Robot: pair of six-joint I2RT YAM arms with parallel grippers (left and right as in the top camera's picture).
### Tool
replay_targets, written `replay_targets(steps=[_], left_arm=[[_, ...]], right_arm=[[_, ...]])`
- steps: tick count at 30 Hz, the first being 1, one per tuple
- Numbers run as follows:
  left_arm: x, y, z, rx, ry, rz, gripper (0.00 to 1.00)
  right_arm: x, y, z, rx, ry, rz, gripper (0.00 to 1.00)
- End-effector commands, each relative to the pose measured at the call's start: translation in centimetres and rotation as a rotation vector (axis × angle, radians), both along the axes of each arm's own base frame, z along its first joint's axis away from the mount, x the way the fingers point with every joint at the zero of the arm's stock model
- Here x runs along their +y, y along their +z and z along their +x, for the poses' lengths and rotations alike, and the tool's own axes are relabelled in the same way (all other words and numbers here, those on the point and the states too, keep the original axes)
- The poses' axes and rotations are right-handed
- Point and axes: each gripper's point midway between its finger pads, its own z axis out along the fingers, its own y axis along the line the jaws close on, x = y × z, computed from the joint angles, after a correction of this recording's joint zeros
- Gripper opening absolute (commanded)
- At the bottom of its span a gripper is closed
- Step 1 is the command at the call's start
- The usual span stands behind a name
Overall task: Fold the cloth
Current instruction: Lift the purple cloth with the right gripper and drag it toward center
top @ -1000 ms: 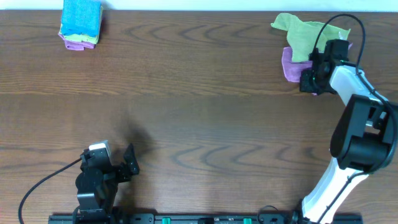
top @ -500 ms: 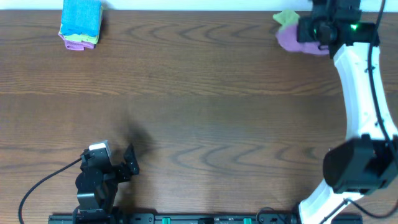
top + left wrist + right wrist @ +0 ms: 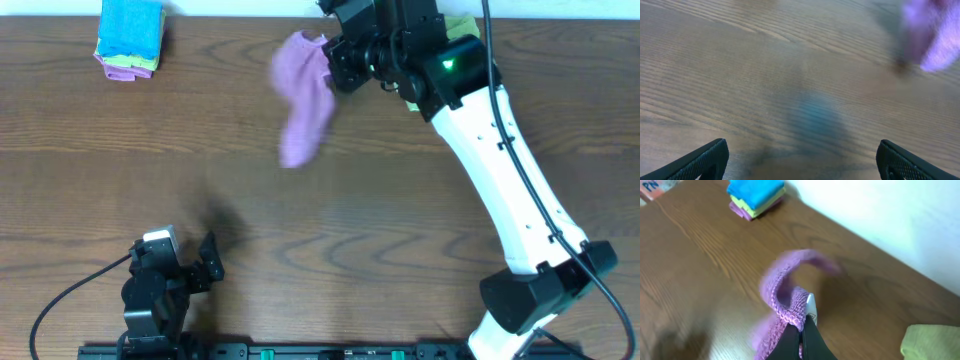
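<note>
Here, the purple cloth [image 3: 300, 105] dangles bunched from the right gripper [image 3: 338, 62], pinched tight on its edge, upper centre of the overhead view. The left gripper [image 3: 205, 262] sits wide and empty, lower left. It likely needs laying out flat and smooth before any fold.

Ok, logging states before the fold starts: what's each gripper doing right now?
Left gripper: open, holding nothing.
Right gripper: shut on the purple cloth.
</note>
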Motion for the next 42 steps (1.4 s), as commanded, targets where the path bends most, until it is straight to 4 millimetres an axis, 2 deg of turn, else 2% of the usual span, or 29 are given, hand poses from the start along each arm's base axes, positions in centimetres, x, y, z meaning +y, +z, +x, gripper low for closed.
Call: replay_targets(steps=[1, 7, 10, 12, 16, 19, 22, 24, 26, 28, 30, 32, 33, 36, 37, 38, 39, 40, 42], left_arm=[[0.0, -0.2, 0.0, 0.001, 0.002, 0.003, 0.95], [0.0, -0.2, 0.0, 0.001, 0.002, 0.003, 0.95], [0.0, -0.2, 0.0, 0.001, 0.002, 0.003, 0.95], [0.0, -0.2, 0.0, 0.001, 0.002, 0.003, 0.95], [0.0, -0.2, 0.0, 0.001, 0.002, 0.003, 0.95], [0.0, -0.2, 0.0, 0.001, 0.002, 0.003, 0.95], [0.0, -0.2, 0.0, 0.001, 0.002, 0.003, 0.95], [0.0, -0.2, 0.0, 0.001, 0.002, 0.003, 0.96], [0.0, -0.2, 0.0, 0.001, 0.002, 0.003, 0.95], [0.0, -0.2, 0.0, 0.001, 0.002, 0.003, 0.95], [0.0, -0.2, 0.0, 0.001, 0.002, 0.003, 0.95], [0.0, -0.2, 0.0, 0.001, 0.002, 0.003, 0.95], [0.0, -0.2, 0.0, 0.001, 0.002, 0.003, 0.95], [0.0, -0.2, 0.0, 0.001, 0.002, 0.003, 0.95], [0.0, -0.2, 0.0, 0.001, 0.002, 0.003, 0.95], [0.0, -0.2, 0.0, 0.001, 0.002, 0.003, 0.95], [0.0, -0.2, 0.0, 0.001, 0.002, 0.003, 0.95], [0.0, -0.2, 0.0, 0.001, 0.002, 0.003, 0.95], [0.0, -0.2, 0.0, 0.001, 0.002, 0.003, 0.95]], right_arm=[[-1.9, 0.1, 0.8, 0.017, -0.068, 0.002, 0.01], [-7.8, -3.9, 2.4, 0.145, -0.264, -0.1, 0.01], [-8.2, -5.3, 2.1, 0.232, -0.292, -0.066, 0.01], [-7.5, -5.1, 2.1, 0.223, -0.282, -0.055, 0.01], [-4.2, -4.4, 1.5, 0.184, -0.215, -0.043, 0.01], [-0.5, -4.0, 0.0, 0.165, -0.13, -0.029, 0.01], [5.4, -3.1, -3.2, 0.161, 0.036, 0.027, 0.01], [9.6, -2.1, -6.1, 0.159, 0.173, 0.085, 0.01], [13.1, -1.0, -8.9, 0.145, 0.285, 0.128, 0.01], [14.0, -0.1, -10.0, 0.135, 0.312, 0.137, 0.01], [13.4, 0.7, -9.8, 0.146, 0.288, 0.15, 0.01], [10.9, 0.5, -7.5, 0.147, 0.202, 0.134, 0.01], [8.9, -0.1, -5.7, 0.163, 0.116, 0.119, 0.01], [2.8, -3.8, -1.1, 0.256, -0.123, 0.071, 0.02], [0.6, -5.5, 0.4, 0.291, -0.212, 0.044, 0.08], [-1.1, -7.0, 1.3, 0.339, -0.28, 0.036, 0.45], [-2.0, -7.8, 1.6, 0.372, -0.311, 0.033, 0.95], [-2.8, -9.0, 1.7, 0.418, -0.328, 0.032, 0.99], [-4.0, -10.8, 1.4, 0.497, -0.344, 0.014, 0.99]])
